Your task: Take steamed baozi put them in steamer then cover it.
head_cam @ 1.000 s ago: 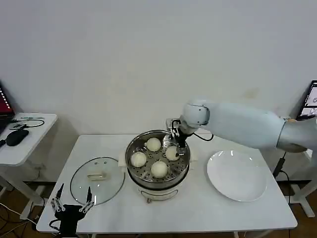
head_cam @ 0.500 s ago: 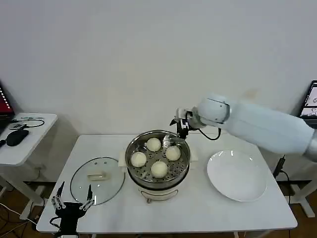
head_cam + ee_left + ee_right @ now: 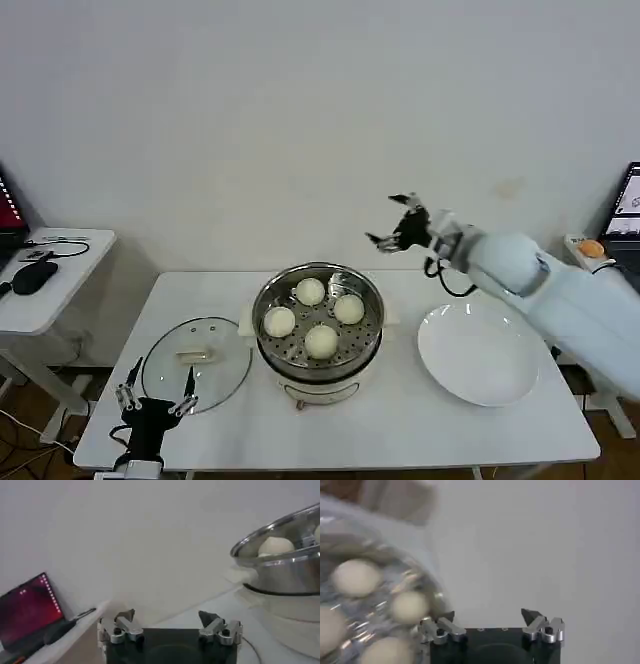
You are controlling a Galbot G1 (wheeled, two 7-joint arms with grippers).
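Right gripper point(image 3: 397, 224) is up in the air behind the steamer point(image 3: 319, 322), fingers spread, holding nothing. Its wrist view confirms the gap between the fingertips point(image 3: 492, 616) and looks down on the steamed baozi point(image 3: 356, 577) in the pot. Head view shows all four baozi point(image 3: 310, 291) on the perforated tray, glass lid point(image 3: 196, 362) flat on the table to the steamer's left, white plate point(image 3: 483, 354) to its right. Left gripper point(image 3: 156, 397) is held up level at the table's front edge by the lid, fingers apart point(image 3: 170, 620); its wrist view catches the steamer rim point(image 3: 280, 545) side-on.
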